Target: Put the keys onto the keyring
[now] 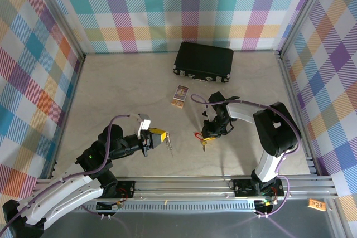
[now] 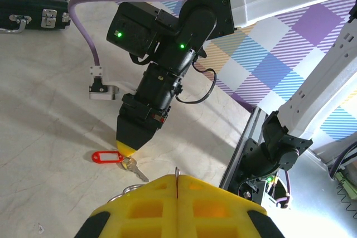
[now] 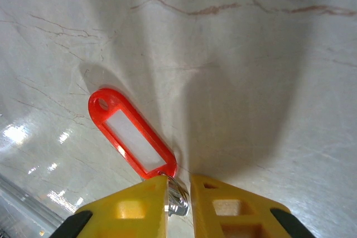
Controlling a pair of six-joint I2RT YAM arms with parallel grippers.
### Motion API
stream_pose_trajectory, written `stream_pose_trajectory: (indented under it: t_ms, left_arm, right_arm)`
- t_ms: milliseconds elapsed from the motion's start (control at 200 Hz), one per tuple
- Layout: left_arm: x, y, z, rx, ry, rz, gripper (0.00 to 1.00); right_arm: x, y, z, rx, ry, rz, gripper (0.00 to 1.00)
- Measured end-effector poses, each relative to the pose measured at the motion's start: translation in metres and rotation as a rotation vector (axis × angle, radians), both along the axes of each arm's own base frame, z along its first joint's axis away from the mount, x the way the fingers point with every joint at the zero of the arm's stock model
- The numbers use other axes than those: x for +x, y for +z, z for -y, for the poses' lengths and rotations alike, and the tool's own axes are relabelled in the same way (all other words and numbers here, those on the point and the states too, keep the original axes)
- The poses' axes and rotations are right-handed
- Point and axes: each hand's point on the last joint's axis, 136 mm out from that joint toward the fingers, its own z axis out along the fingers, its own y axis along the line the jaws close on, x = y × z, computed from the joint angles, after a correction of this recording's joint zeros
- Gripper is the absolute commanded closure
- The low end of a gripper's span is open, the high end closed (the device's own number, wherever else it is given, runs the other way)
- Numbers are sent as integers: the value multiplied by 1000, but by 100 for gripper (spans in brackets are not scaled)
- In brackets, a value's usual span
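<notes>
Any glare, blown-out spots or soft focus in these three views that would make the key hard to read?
Top view: even light, faint shadows, key small but readable. Left wrist view: lower right corner washed out, left gripper slightly soft up close. Right wrist view: glare patches on the table at lower left, a broad shadow up the middle, red tag sharp.

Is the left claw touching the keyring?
Touching. In the left wrist view, the keyring's thin wire pokes up out of the seam between the left gripper's closed yellow fingers.
</notes>
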Motion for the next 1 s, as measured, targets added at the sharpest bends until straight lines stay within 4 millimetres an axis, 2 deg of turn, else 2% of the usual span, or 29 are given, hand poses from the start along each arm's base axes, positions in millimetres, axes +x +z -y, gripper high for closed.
stream_pose_trajectory:
  t_ms: [1000]
  left_arm:
    - [0,0,0,-4,2,-11,100]
  right_arm:
    - [-7,1,-9,31,30,-6,91]
